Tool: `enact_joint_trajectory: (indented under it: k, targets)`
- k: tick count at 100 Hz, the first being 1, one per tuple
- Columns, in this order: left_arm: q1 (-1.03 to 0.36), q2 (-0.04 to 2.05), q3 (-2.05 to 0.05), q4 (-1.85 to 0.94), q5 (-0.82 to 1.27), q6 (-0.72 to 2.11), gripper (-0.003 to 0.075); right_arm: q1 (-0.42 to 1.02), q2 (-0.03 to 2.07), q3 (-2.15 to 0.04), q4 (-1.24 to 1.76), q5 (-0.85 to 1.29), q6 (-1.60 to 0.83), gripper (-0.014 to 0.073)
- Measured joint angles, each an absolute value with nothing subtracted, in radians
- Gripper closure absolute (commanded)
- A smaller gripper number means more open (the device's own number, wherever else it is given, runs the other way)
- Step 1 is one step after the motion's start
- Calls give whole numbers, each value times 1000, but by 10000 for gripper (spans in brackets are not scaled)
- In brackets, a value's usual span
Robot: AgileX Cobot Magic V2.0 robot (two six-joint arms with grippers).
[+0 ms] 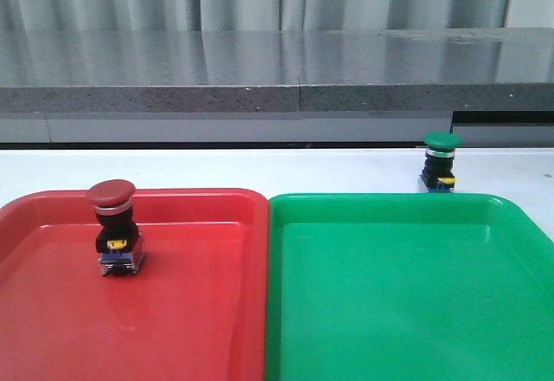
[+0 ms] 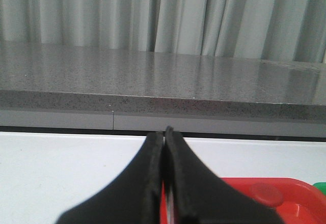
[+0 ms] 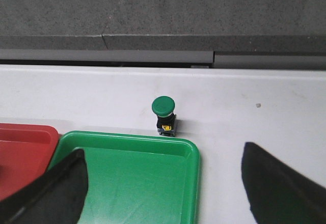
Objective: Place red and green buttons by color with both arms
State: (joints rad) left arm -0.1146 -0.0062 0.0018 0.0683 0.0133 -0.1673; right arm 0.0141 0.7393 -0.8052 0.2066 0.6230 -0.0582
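a: where is the red button (image 1: 113, 225)?

b: it stands inside the red tray (image 1: 190, 312), toward the tray's far left part. its long axis is upright, domed cap on top, clear-blue base on the tray floor, and the yellow tab faces the front camera.

a: and the green button (image 1: 440, 163)?

b: on the white table (image 1: 260, 169), just beyond the far rim of the green tray (image 1: 407, 294), near that tray's far right corner. it is upright too, cap up, yellow tab turned toward the tray. in the right wrist view it sits just outside the rim; whether the base touches the rim i cannot say, the gap is too small there.

a: the trays?

b: side by side, edges touching or nearly so, red on the left, green on the right.

a: the left gripper (image 2: 164, 135)?

b: clenched, its two black fingers pressed together with nothing between them. a bit of the red tray shows behind them.

a: the right gripper (image 3: 163, 183)?

b: released. its fingers (image 3: 56, 188) are spread wide, one over the green tray's near side, the other over bare table, well apart from the green button.
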Motion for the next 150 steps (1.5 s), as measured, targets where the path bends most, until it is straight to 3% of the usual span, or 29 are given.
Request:
enact_joint_trajectory:
  k: [75, 102, 150]
  targets:
    - [-115, -6, 2, 68, 13, -167, 739, 26, 1550, -1271, 207, 587, -64, -20]
    - [-115, -6, 2, 68, 13, -167, 739, 63, 1725, -1390, 209, 595, -66, -20]
    - [-115, -6, 2, 68, 13, -167, 739, 94, 1899, -1404, 209, 633, -68, -20]
